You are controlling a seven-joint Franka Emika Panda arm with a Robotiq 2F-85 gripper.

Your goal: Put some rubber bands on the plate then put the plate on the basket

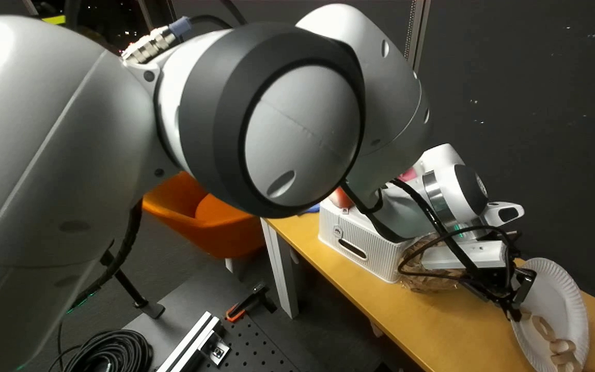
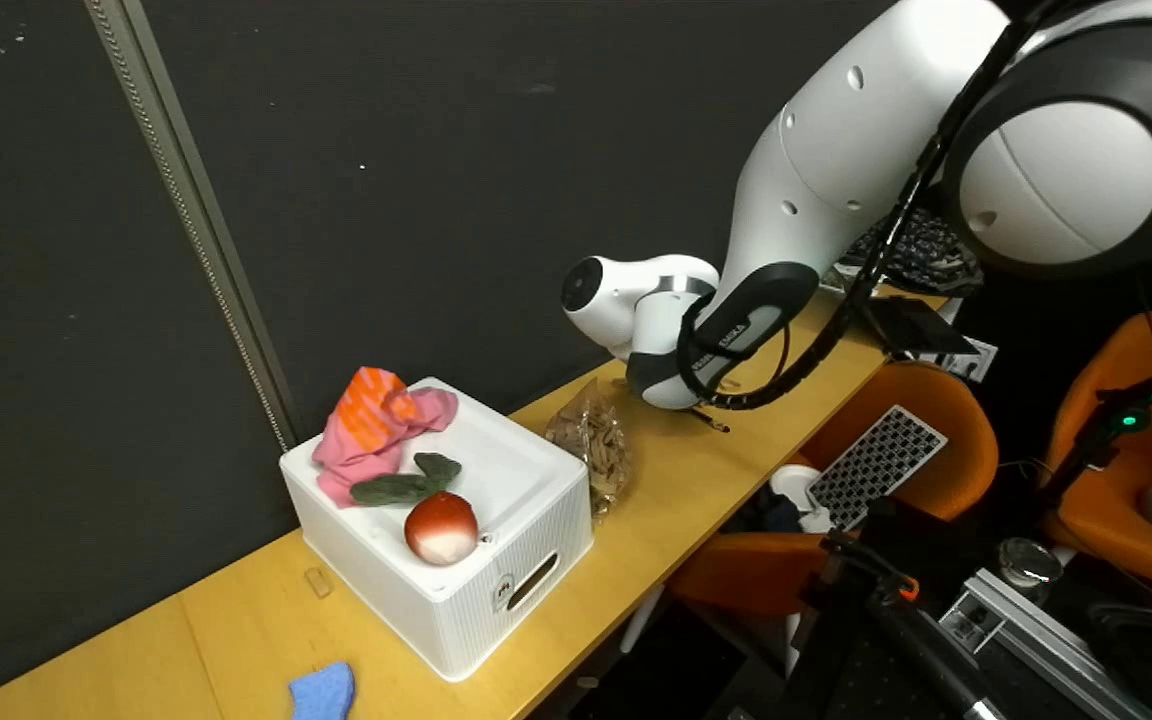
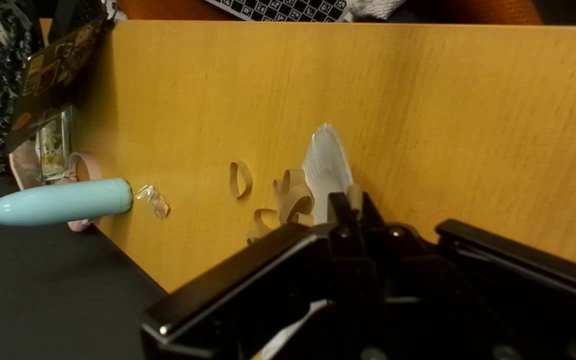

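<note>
a: where is the plate (image 1: 561, 294) sitting?
b: over the bench (image 3: 443, 125), apart from the basket (image 2: 476, 620). it is leaning steeply; i cannot tell whether its lower edge is touching down.
a: which way is it pointing?
b: in an exterior view its oval is running nearly upright, the top leaning left, the lower end reaching right. in the wrist view it is showing almost edge-on, its visible face looking toward the bottle (image 3: 58, 202).
a: what are the fingers (image 3: 338, 210) doing?
b: they are gripping the plate by its rim. a tan bit (image 3: 354, 198) is showing at the tips; i cannot tell what it is.
a: and the rubber bands (image 3: 290, 195)?
b: a cluster is lying along that face; i cannot tell whether plate or bench is bearing it. a lone loop (image 3: 233, 179) is lying on the bench, its long axis running up and down the wrist view.
a: what is the basket carrying?
b: a pink-and-orange cloth (image 2: 366, 440) and a red-and-white ball (image 2: 441, 528) are resting on top.
</note>
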